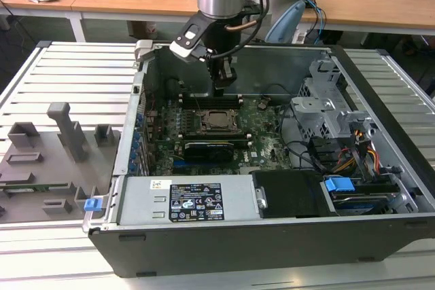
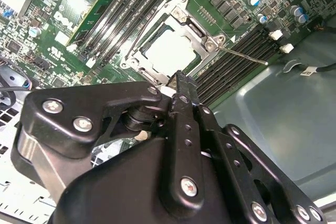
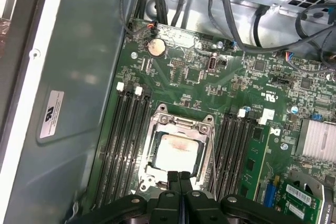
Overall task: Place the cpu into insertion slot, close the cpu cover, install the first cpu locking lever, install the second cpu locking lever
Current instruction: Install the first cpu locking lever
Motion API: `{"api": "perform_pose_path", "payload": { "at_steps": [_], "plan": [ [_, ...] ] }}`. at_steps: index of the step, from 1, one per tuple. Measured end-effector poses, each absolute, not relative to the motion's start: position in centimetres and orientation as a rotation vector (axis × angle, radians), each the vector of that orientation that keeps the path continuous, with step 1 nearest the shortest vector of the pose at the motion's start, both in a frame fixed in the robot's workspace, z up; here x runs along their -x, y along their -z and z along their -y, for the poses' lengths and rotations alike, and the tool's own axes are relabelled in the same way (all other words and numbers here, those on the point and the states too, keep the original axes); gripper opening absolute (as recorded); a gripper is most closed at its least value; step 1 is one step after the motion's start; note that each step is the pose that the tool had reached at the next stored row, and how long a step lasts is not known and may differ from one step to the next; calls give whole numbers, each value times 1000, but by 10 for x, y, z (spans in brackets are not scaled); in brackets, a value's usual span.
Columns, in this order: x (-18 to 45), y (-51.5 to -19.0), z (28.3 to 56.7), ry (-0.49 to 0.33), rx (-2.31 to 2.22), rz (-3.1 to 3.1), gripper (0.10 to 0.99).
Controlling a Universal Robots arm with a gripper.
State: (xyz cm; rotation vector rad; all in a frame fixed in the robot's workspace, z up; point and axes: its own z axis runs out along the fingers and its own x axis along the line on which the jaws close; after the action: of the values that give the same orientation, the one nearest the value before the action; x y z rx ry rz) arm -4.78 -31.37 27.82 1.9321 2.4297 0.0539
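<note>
The cpu (image 3: pixel 176 150) lies flat in the socket on the green motherboard, its silvery-tan face showing through the window of the cpu cover (image 3: pixel 157 129). That thin silver frame sits down around the chip. In the second wrist view the cpu (image 2: pixel 167 50) and cover (image 2: pixel 207 39) show again, and a thin metal locking lever (image 2: pixel 244 56) slants out from the socket's corner over the memory slots. My gripper (image 3: pixel 179 176) hangs just above the socket's edge, fingers pressed together with nothing between them. In the exterior view the gripper (image 1: pixel 223 92) stands over the socket (image 1: pixel 217 119).
The open computer case (image 1: pixel 204 236) encloses the board, with a black expansion card (image 1: pixel 212 147) beside the socket and memory slots (image 3: pixel 128 140) on both sides. A drive cage and cables (image 1: pixel 333 120) fill the exterior view's right. A grey fixture tray (image 1: pixel 47 161) lies on the exterior view's left.
</note>
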Motion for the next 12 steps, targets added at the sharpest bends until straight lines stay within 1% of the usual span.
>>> {"api": "perform_pose_path", "payload": {
  "at_steps": [12],
  "plan": [
    [48,-278,314,-56,-1852,-2493,106]
  ]
}}
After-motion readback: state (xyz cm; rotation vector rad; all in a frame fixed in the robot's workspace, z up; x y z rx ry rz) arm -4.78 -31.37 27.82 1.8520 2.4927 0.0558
